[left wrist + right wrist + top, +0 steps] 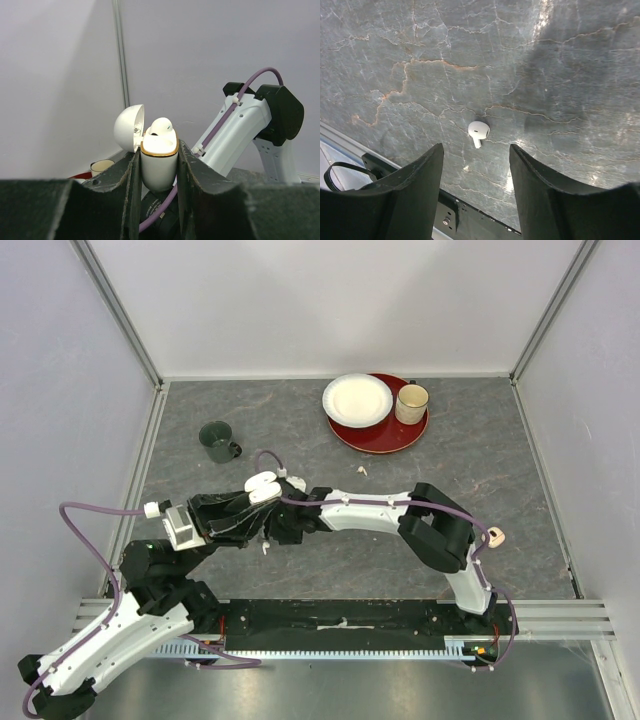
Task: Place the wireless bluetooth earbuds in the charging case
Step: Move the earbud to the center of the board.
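Top view: left gripper [250,502] clamped on the open charging case [262,487], left of centre. Right gripper [275,532] just below and right of it, poised over a loose earbud [265,548] on the table [480,460]; a stray earbud [361,469] farther up and right, toward the red plate [390,438].

Left wrist view: charging case [159,165] upright between the fingers at lower centre, lid [129,128] tipped back to the left, a seated earbud [161,126] poking above the gold rim.

Right wrist view: jaws apart, holding nothing. Loose earbud [478,131] centred just beyond the fingertips, bud toward the top of frame, stem running down toward the gap. Right arm plainly nearer; probably calls for a straight descent, fingers closing across the stem's long axis.
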Tool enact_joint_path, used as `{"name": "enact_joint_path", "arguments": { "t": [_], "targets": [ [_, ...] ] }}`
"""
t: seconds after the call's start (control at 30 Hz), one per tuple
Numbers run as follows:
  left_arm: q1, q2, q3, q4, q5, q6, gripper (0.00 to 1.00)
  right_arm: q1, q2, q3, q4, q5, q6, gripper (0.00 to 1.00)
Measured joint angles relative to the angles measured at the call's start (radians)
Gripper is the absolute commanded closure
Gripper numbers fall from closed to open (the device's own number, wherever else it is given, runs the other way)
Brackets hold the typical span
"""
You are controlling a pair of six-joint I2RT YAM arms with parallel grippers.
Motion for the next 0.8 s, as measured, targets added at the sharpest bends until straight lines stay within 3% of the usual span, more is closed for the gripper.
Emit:
{"name": "enact_joint_path", "arguments": {
  "t": [0.8],
  "targets": [
    [0.0,-0.041,0.0,-0.002,-0.004,0.0,0.98,0.042,0.1,0.114,-0.076,0.086,0.02,0.54]
  ]
}}
